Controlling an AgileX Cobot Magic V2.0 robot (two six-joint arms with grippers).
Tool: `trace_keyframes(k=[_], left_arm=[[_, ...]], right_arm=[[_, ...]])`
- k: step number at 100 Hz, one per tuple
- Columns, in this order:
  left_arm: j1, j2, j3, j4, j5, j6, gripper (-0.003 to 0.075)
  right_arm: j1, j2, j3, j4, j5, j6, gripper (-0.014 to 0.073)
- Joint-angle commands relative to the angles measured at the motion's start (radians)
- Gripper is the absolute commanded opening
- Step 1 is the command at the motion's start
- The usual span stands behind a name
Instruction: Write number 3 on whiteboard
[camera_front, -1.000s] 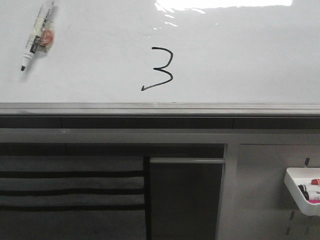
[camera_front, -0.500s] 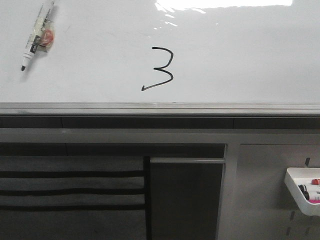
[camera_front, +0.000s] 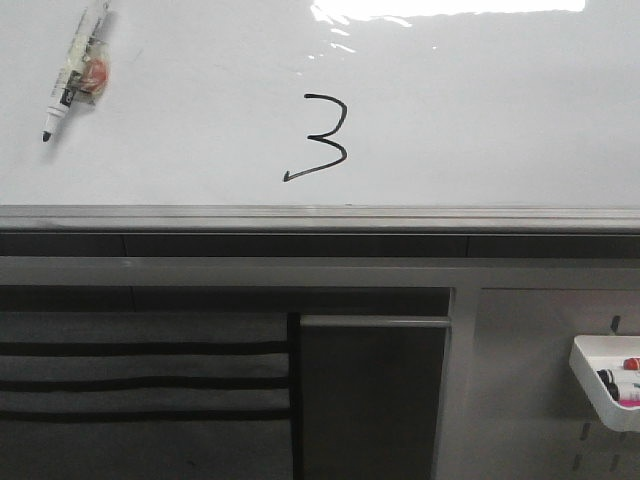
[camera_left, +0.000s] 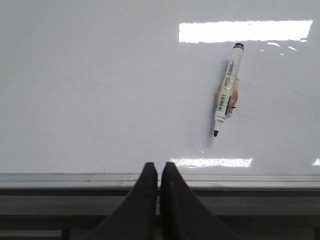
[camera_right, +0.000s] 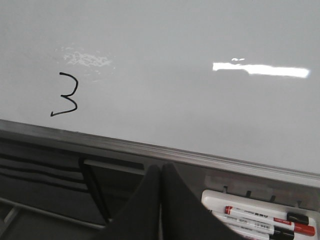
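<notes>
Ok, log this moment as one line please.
number 3 drawn on whiteboard | marker lying uncapped on board | left gripper shut, empty | right gripper shut, empty

From my station the whiteboard (camera_front: 480, 110) reads as smooth and glossy, throwing back bright glare patches, with a brushed grey metal frame edge (camera_front: 320, 217) that has a dull sheen. The number 3 (camera_front: 318, 138) sits as a matt black ink line on that shine. The marker (camera_left: 227, 96) on the board looks like smooth plastic with a paper-like label. The white tray (camera_front: 592, 377) seems glossy plastic, mounted on a matt grey perforated panel (camera_front: 520, 400). Both grippers, left (camera_left: 158, 172) and right (camera_right: 161, 175), look like matt black plastic.
</notes>
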Motion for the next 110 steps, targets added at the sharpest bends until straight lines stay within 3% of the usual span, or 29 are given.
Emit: trace_keyframes(k=[1,26,52,110], left_arm=[[0.001,-0.032,0.001,-0.008,-0.072,-0.011,-0.0018],[0.001,-0.032,0.001,-0.008,-0.072,-0.011,-0.0018],[0.001,-0.032,0.001,-0.008,-0.072,-0.011,-0.0018],[0.001,-0.032,0.001,-0.008,-0.072,-0.011,-0.0018]], right_arm=[[-0.057,-0.066,0.043,-0.023,-0.13,-0.004,-0.0067],[-0.196,-0.303,0.377,0.017,-0.474,-0.004,-0.0067],[-0.214,-0.405,0.606,0.051,-0.648,-0.004,-0.0067],[-0.214,-0.406,0.605,0.051,-0.622,-0.004,-0.0067]])
